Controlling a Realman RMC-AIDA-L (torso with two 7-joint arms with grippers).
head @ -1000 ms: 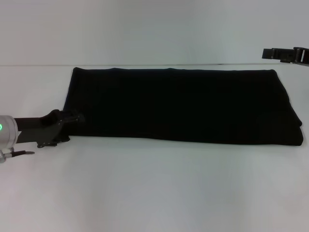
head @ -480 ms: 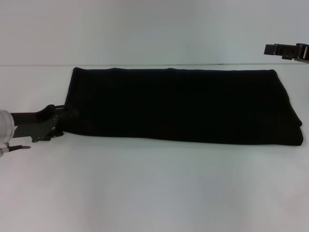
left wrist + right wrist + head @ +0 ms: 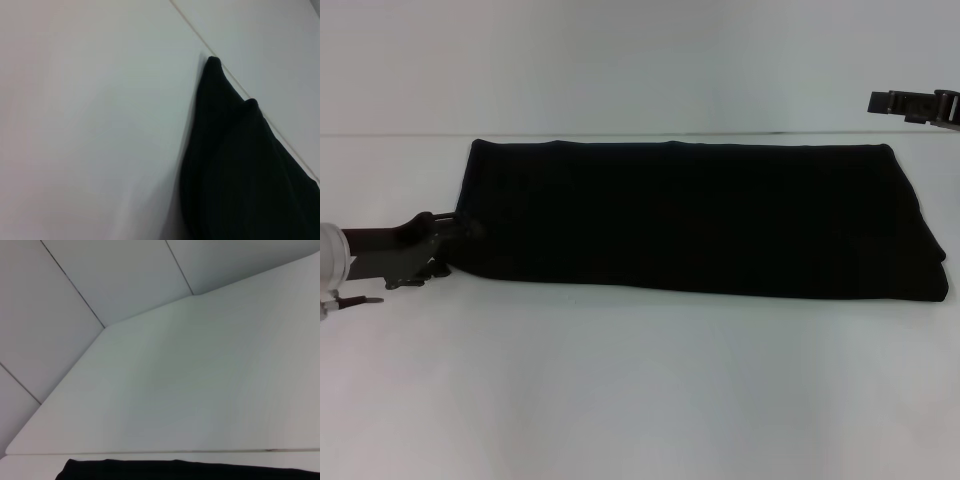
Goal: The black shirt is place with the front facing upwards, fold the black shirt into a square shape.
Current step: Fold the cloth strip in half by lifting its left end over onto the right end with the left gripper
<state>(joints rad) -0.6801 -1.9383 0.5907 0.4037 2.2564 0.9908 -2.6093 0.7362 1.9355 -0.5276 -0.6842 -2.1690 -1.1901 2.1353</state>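
The black shirt [image 3: 700, 215] lies on the white table as a long folded rectangle, plain black side up, with no lettering or label showing. My left gripper [image 3: 448, 250] is open at the shirt's near left corner, low over the table, with its tips at the cloth's edge and nothing in them. The left wrist view shows that end of the shirt [image 3: 240, 170] close up. My right gripper [image 3: 882, 102] hangs in the air beyond the shirt's far right corner, apart from it. The right wrist view shows only a strip of the shirt [image 3: 190, 471].
The white table [image 3: 640, 390] runs wide in front of the shirt and to its left. A seam in it lies just behind the shirt, with more white table beyond. No other objects show.
My left gripper has drawn back to the left and slightly away from me, from over the shirt's corner to its edge. The shirt has not moved. My right gripper has risen slightly.
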